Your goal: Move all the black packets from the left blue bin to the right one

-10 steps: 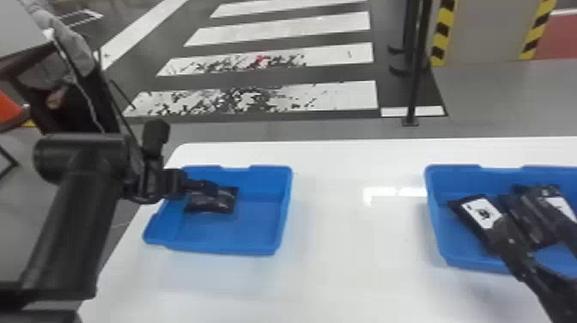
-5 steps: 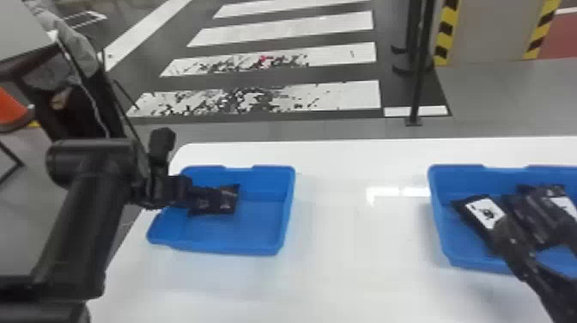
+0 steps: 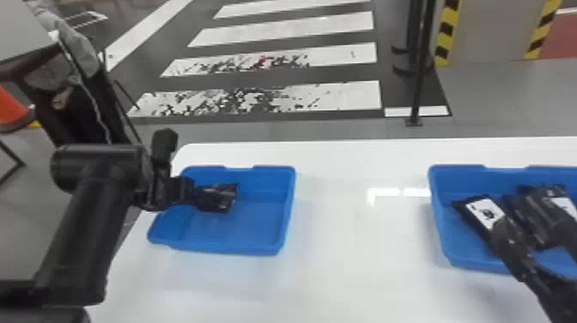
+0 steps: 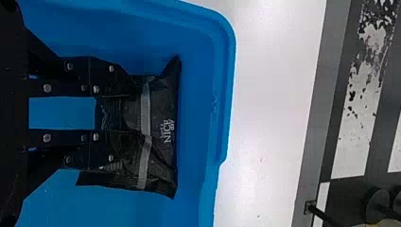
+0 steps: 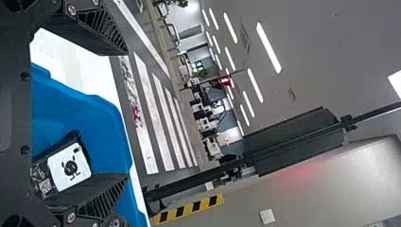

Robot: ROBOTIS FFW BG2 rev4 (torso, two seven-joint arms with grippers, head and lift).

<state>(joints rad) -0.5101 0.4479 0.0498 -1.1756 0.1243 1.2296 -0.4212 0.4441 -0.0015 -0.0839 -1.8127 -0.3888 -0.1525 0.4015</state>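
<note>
Beyond the blue bins (image 3: 249, 230) stands a black post (image 3: 419, 81)

Pale capitals on the black packet (image 4: 163, 101) in the left blue bin (image 3: 253, 234) read NICE, with smaller letters beside them too blurred to make out. In the right blue bin (image 3: 440, 214), 2 black packets bear white labels: 1 label (image 3: 484, 212) has a dark printed mark, and the other (image 3: 566, 207) is partly covered. The right wrist view shows a white label with a black cartoon figure, a square code (image 5: 44, 185) just beside it, and a small red sign (image 5: 224, 81) whose white marking is illegible.
</note>
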